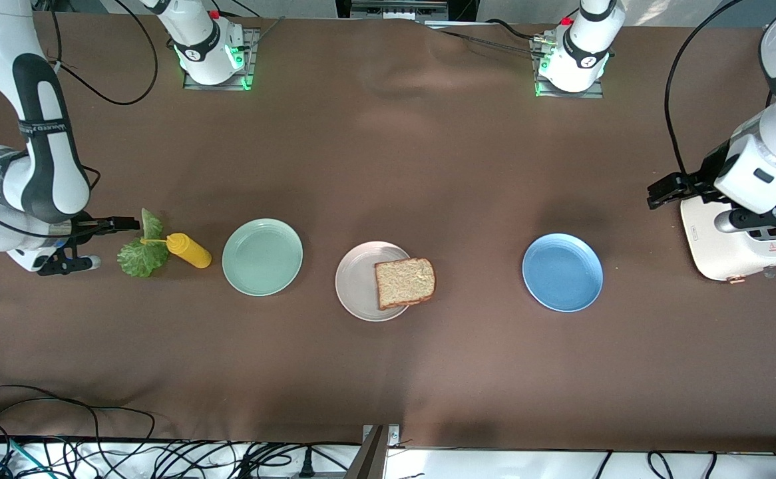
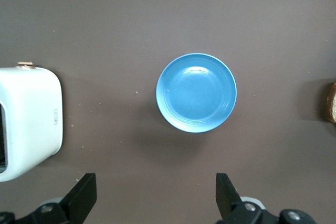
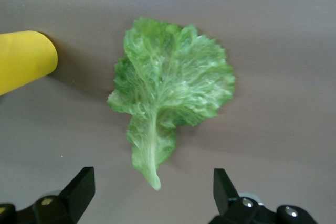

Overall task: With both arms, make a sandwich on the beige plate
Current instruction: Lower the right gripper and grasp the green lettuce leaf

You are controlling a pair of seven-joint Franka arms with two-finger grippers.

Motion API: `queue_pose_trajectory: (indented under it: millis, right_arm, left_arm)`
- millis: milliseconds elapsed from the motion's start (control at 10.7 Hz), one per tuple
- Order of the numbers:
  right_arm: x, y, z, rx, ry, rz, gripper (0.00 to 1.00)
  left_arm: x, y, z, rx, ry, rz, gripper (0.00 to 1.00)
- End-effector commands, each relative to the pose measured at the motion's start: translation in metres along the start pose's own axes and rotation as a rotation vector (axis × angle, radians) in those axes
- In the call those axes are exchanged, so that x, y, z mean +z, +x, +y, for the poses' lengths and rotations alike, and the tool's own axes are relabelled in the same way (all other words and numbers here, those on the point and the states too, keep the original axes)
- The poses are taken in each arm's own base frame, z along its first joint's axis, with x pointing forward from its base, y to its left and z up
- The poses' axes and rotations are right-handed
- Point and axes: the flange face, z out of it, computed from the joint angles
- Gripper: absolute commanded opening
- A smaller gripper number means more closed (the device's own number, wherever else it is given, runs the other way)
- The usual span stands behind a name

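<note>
Lettuce [image 3: 168, 93] flat on surface beside mustard bottle [image 1: 189, 251], right hand [image 3: 149, 195] apart over it, left hand [image 2: 156, 198] apart near toaster [image 1: 737, 243]; leaf probably limp and tear-prone, so pinch the stem; bread [image 1: 405, 282] on beige plate [image 1: 358, 283].

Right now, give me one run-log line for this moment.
bread slice on beige plate | lettuce leaf on table | right gripper open over it | left gripper open, waiting near toaster

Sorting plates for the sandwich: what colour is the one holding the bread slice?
Pale beige-pink; the beige plate under the bread slice shows best in the front view.
</note>
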Motion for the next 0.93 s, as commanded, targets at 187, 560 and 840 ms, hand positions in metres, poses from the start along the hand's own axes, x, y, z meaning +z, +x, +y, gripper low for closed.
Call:
queue_pose_trajectory:
  millis: [187, 560, 840]
  right_arm:
    - [0.053, 0.007, 0.004, 0.021, -0.003, -0.004, 0.92]
    - [0.078, 0.006, 0.0, 0.036, 0.0, -0.04, 0.91]
    - [0.101, 0.008, 0.004, 0.042, -0.002, -0.067, 0.82]
  left_arm:
    - [0.003, 0.004, -0.032, -0.034, 0.02, -0.02, 1.0]
    - [0.013, 0.0, -0.039, -0.043, 0.041, -0.079, 1.0]
    - [0.016, 0.001, -0.041, -0.049, 0.046, -0.09, 1.0]
